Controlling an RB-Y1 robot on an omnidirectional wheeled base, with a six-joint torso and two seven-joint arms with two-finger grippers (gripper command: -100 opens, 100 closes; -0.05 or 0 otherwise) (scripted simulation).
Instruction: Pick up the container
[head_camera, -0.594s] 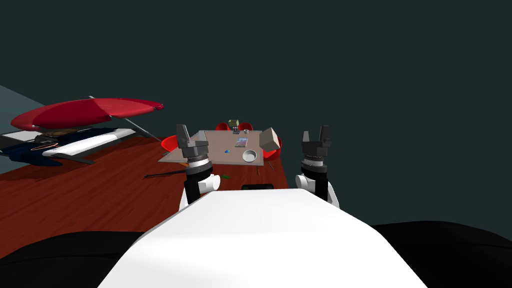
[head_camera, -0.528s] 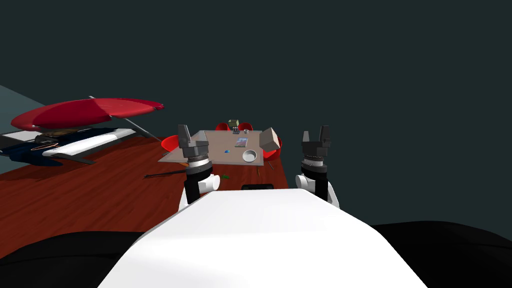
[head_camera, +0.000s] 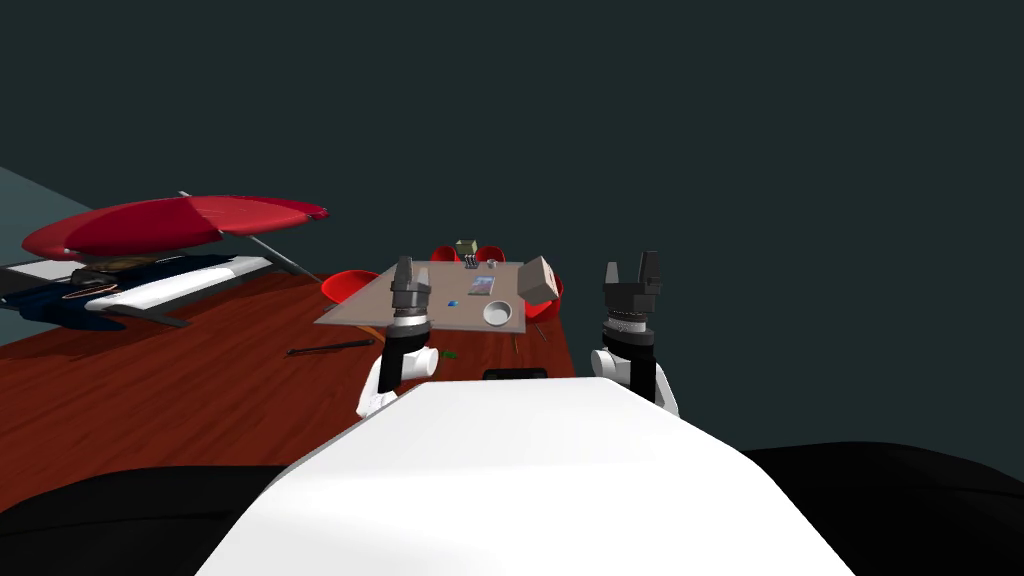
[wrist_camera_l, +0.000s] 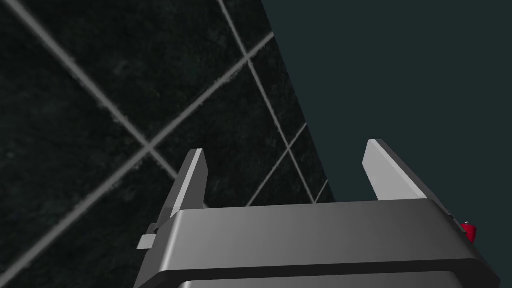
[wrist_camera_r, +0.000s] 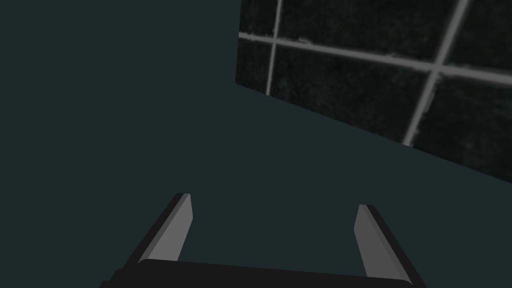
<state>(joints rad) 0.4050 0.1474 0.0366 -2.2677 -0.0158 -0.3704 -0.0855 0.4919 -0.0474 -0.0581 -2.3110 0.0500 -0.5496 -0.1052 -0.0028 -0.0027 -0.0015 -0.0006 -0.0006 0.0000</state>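
Jaws parted; container (round, white) seems shallow.

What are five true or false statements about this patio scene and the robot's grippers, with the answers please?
1. The left gripper and the right gripper are both open and empty. True.
2. The white bowl sits on the floor. False: it rests on the table, close to the table's near edge.
3. The umbrella is red. True.
4. The left gripper is clamped on the tan box. False: the box sits tilted at the table's right side, apart from both grippers.
5. The chairs at the table are blue. False: they are red.
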